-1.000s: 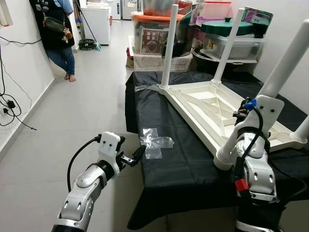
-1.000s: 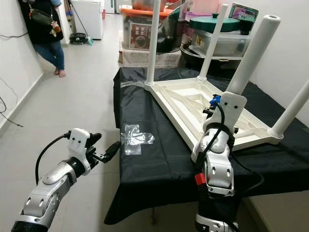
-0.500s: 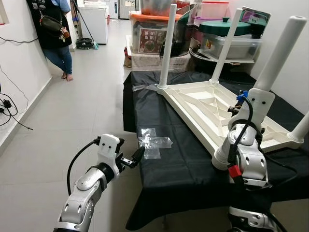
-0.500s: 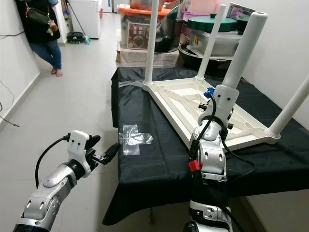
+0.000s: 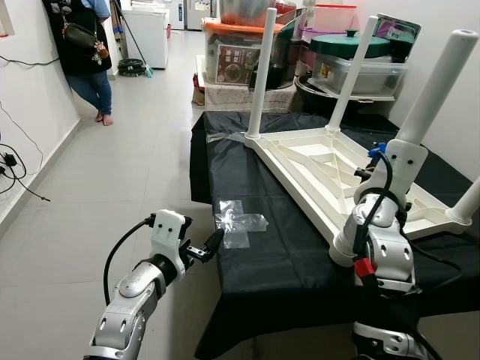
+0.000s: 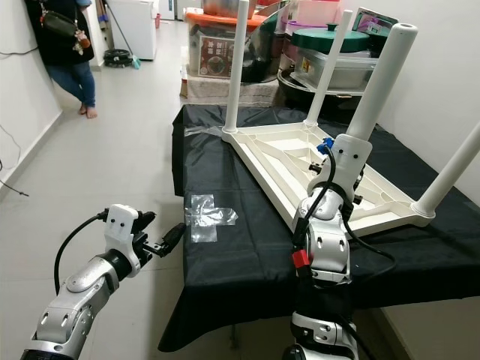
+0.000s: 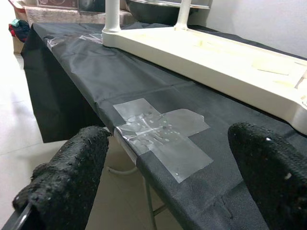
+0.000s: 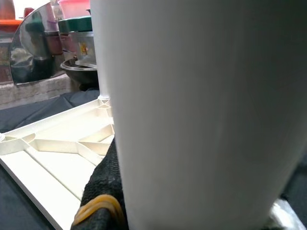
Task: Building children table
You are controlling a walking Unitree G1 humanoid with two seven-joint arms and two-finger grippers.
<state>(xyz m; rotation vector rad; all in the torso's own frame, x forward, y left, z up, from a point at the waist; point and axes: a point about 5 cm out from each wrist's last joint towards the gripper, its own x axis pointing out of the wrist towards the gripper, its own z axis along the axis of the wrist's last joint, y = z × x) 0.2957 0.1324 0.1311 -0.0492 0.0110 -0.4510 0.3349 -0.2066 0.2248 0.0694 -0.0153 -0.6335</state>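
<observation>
The children's table [image 5: 330, 169] lies upside down on the black cloth [image 5: 285, 255] of the work surface, its white plastic top flat toward the right edge, ribbed underside up. Four round, smooth legs point upward. My right gripper [image 6: 352, 176] is clamped on the near leg [image 5: 437, 79] about halfway up, well above the socket at the table's near corner; in the right wrist view the leg's white tube presses against a black finger [image 8: 103, 182].

Judgement: the step in hand is seating this leg. To do it well I should keep the leg in line with its socket, press straight down without side load, and check that it stands parallel to the two far legs [image 5: 260, 71]. A tilted push could make the light plastic top slide on the cloth.

My left gripper [image 5: 208, 246] hovers off the near-left edge of the work surface, fingers [image 7: 72, 177] apart, holding nothing, near a patch of clear crinkled tape [image 7: 160, 132] stuck to the matte woven cloth. It could steady the top's edge.

A person [image 5: 82, 45] stands well away by the wall.
</observation>
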